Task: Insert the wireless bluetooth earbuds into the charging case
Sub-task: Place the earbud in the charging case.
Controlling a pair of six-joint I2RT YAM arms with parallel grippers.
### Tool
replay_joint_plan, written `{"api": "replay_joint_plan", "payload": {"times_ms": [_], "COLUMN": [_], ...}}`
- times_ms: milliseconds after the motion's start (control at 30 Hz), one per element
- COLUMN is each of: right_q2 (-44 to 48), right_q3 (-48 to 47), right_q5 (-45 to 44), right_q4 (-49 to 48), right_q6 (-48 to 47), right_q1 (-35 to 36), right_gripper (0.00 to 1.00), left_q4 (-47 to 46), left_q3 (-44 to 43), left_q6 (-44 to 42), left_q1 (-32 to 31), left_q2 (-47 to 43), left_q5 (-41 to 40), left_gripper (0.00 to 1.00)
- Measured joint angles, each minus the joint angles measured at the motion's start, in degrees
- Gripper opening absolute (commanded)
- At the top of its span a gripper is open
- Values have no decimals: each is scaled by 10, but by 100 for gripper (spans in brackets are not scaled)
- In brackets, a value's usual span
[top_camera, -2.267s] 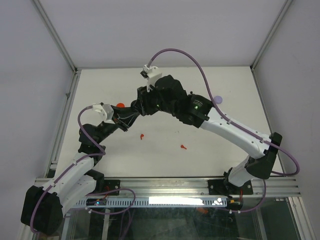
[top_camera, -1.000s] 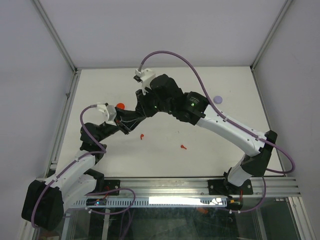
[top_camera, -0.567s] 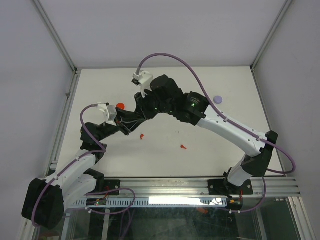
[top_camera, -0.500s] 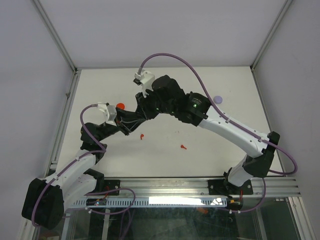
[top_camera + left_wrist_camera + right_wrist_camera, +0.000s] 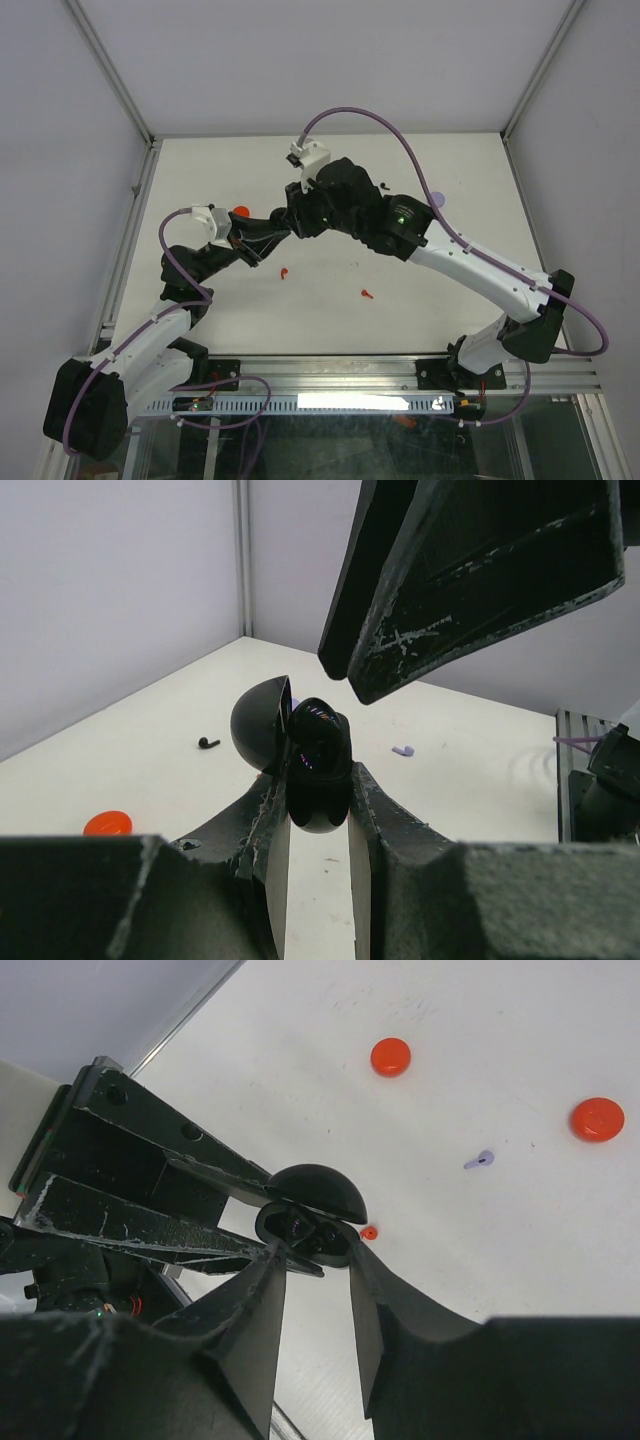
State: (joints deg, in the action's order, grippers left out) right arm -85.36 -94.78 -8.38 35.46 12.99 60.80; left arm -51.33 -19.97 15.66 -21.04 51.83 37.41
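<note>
I see the left jaws shut tight on the black charging case [image 5: 320,755], one finger [image 5: 262,825] on each side of it. They hold it up off the tabletop [image 5: 330,320]. The case's lid [image 5: 262,728] is flipped open. Something shiny sits inside the case, but I cannot tell what it is.

The right jaws hang close to the open case, with their tips pointing at it. They stand a little apart and there is nothing between them. The case sits just past their tips, not in the gap. I cannot tell if they touch it.

All the earbuds I can see lie on the tabletop, and none is in any jaws. One red earbud [image 5: 284,273] is near the left jaws, on the near side of them. A second red earbud [image 5: 368,294] lies further right, well apart from both jaws. The black earbud [image 5: 208,743] and the lavender earbud [image 5: 402,750] lie on the far side of the case. A red disc [image 5: 240,212] rests on the tabletop near the left jaws.
</note>
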Motion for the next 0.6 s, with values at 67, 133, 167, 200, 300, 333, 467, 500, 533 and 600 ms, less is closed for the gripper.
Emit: {"api": "replay_joint_plan", "payload": {"times_ms": [67, 133, 167, 200, 300, 333, 467, 500, 533, 600], "right_q2": [0, -3, -5, -6, -7, -8, -12, -14, -15, -19], "right_q3": [5, 7, 7, 7, 7, 7, 7, 7, 7, 7], "right_q5": [0, 1, 1, 2, 3, 5, 8, 9, 9, 9], "right_q4": [-5, -12, -16, -22, -33, -36, -40, -40, -39, -39], "right_q6": [5, 8, 9, 11, 15, 16, 19, 19, 20, 21], "right_q1": [0, 0, 0, 0, 0, 0, 0, 0, 0, 0], "right_gripper": [35, 35, 35, 35, 35, 35, 34, 34, 34, 33], "left_q4": [0, 0, 0, 0, 0, 0, 0, 0, 0, 0], "left_q3": [0, 0, 0, 0, 0, 0, 0, 0, 0, 0], "left_q6": [0, 0, 0, 0, 0, 0, 0, 0, 0, 0], "left_q1": [0, 0, 0, 0, 0, 0, 0, 0, 0, 0], "left_q2": [0, 0, 0, 0, 0, 0, 0, 0, 0, 0], "left_q5": [0, 0, 0, 0, 0, 0, 0, 0, 0, 0], "left_gripper": [0, 0, 0, 0, 0, 0, 0, 0, 0, 0]}}
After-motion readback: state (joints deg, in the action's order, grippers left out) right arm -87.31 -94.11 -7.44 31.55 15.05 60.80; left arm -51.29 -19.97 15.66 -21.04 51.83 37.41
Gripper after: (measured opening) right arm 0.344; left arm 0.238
